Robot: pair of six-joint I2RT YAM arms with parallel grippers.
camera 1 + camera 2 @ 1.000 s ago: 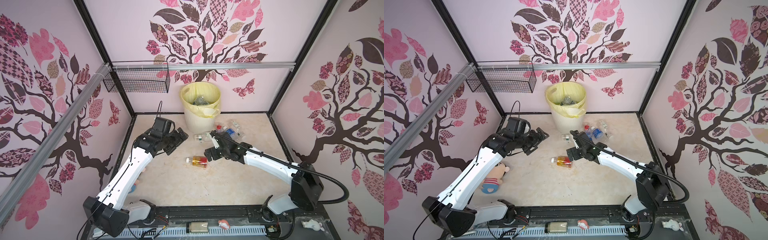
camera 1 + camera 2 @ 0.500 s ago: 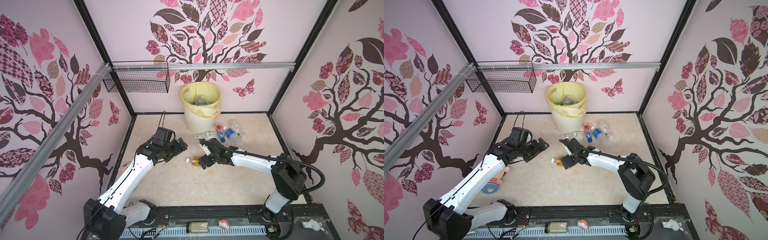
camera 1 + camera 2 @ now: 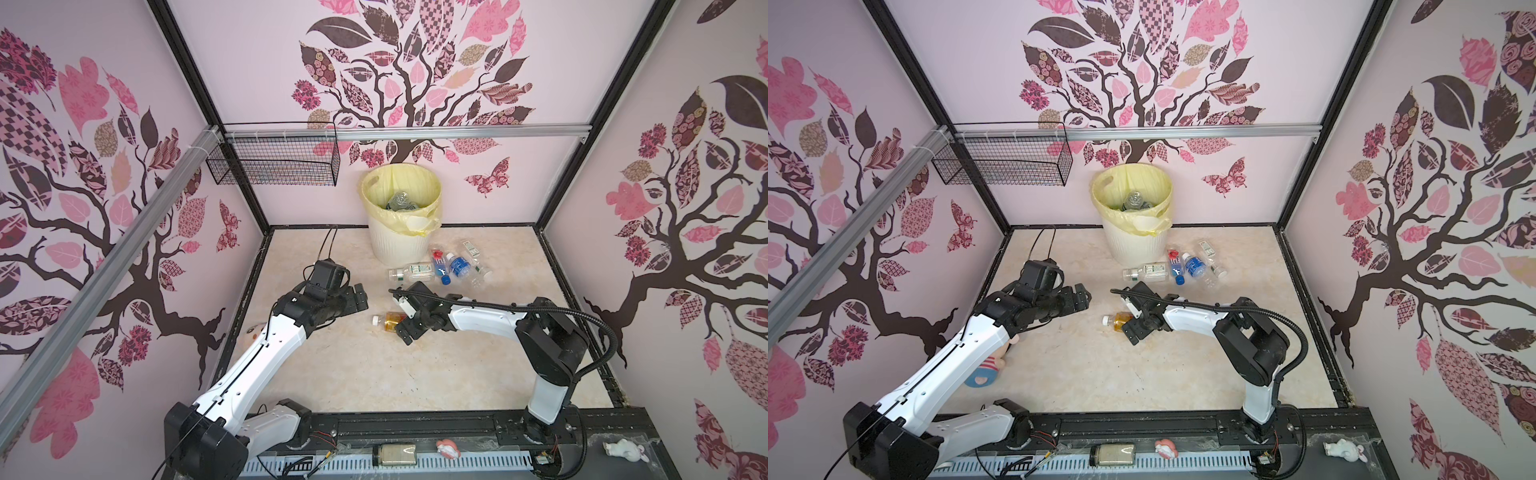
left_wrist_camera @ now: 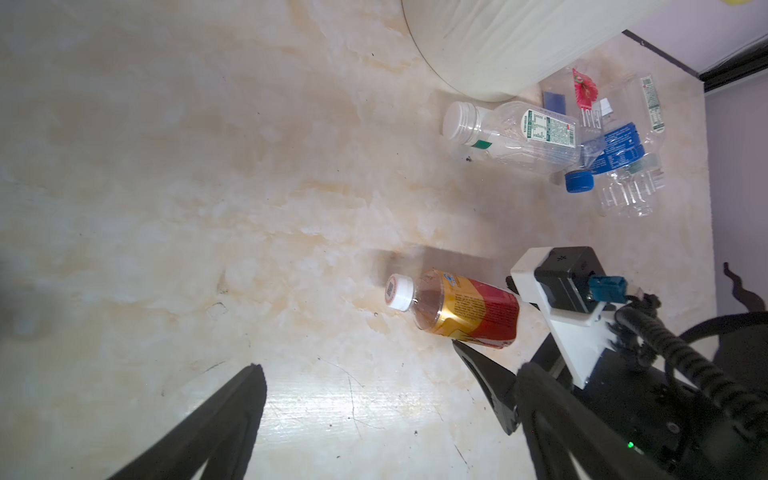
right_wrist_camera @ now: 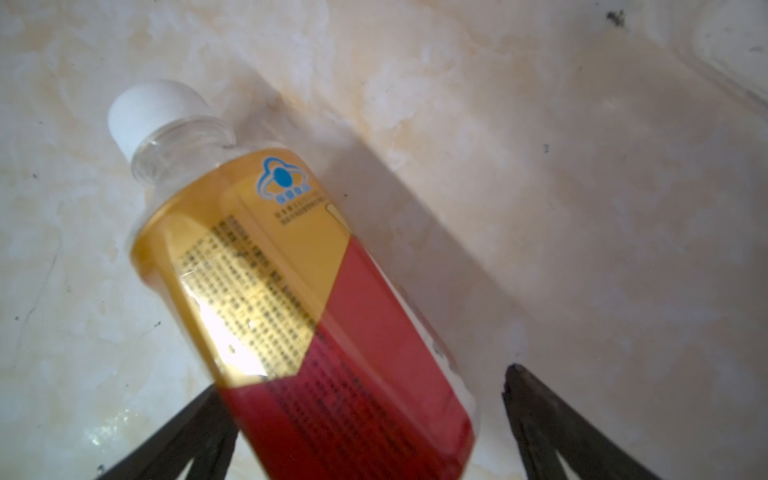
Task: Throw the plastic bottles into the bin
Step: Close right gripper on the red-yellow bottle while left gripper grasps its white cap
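Near the middle of the counter (image 3: 353,374) you have the amber bottle (image 3: 388,321) lying on its side, white cap toward the left edge. Both top views show only its cap and amber shoulder. The red-labelled end is hidden under the right gripper (image 5: 365,382), and the right wrist view cuts off its base. That gripper is spread wide and straddles the bottle without gripping it. One finger is overlapped by the bottle's body, so you cannot tell whether it touches; the other stands clear. Beyond it, beside the foot of the bin (image 3: 397,249) at the back edge, a cluster of clear bottles (image 3: 451,266) overlaps too much to count. The bottles in the bin (image 3: 401,202) show only dimly against the yellow bag (image 3: 419,220).

Your right arm (image 3: 486,322) lies low, stretched from the front right toward the centre. Your left arm (image 3: 266,349) arches up from the front left corner. Its left gripper (image 3: 360,296) is wide open and empty, left of the amber bottle and apart from it.

Since a second ago, the right gripper has come down over the bottle. The left gripper has drawn slightly toward the front edge, and the bottle has not moved.
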